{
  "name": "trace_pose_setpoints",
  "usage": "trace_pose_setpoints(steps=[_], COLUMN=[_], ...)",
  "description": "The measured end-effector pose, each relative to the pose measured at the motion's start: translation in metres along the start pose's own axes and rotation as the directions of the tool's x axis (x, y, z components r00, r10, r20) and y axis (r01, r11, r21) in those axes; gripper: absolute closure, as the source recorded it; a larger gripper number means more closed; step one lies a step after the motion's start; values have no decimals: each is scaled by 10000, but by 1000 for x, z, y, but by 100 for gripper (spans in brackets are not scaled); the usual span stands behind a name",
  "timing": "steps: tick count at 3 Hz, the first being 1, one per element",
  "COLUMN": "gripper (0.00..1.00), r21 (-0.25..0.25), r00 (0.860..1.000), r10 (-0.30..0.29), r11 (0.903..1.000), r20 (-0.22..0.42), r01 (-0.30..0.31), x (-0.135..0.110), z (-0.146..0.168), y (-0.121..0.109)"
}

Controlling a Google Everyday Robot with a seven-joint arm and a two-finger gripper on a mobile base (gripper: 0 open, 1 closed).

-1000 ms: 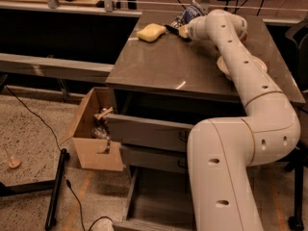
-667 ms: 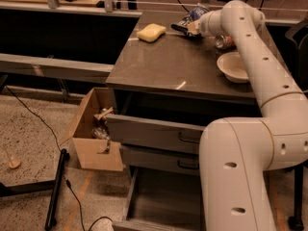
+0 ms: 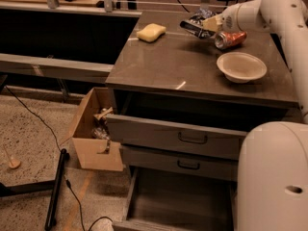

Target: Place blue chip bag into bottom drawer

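One gripper (image 3: 208, 24): at the back edge of the dark grey tabletop (image 3: 168, 64), towards its back right corner; its fingers (image 3: 213, 22) look closed on the small crinkled dark navy foil chip bag (image 3: 193, 28)
Blue chip bag: sticks out leftwards from the gripper, tilted; it appears lifted just clear of the tabletop, though I cannot be sure that it has left the surface
Bottom drawer (image 3: 178, 203): the lowest, wide grey drawer, pulled out below the front edge; nothing shows in the part that can be seen
Done so far: the drawer stands open; the bag seems grasped
Left to do: by my judgement, carry the bag forward over the front edge, lower it to the drawer, release
Neighbours: red soda can (image 3: 230, 39) on its side just beside the gripper; pale round bowl (image 3: 241, 66) near the right edge; yellow sponge (image 3: 151, 32) near the back left corner
Changed since 0.7 s ago: the white arm has swung to the right; the can, partly hidden then, now shows fully; the gripper has shifted slightly rightwards with the bag
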State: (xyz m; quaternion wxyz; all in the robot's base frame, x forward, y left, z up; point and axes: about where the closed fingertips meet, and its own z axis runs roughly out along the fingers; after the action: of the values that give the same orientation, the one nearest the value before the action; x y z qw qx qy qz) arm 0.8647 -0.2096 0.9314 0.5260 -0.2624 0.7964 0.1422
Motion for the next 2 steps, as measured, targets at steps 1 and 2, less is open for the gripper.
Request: trace_pose_setpoints(steps=[1,2], gripper=[100,100], r21=[-2449,-2776], r00=[9974,9982], r10=[-453,-534], r11=[9678,9589], r20=[569,284], r01=[579,592], x=[11,18], z=[-31,-28], y=[44,54])
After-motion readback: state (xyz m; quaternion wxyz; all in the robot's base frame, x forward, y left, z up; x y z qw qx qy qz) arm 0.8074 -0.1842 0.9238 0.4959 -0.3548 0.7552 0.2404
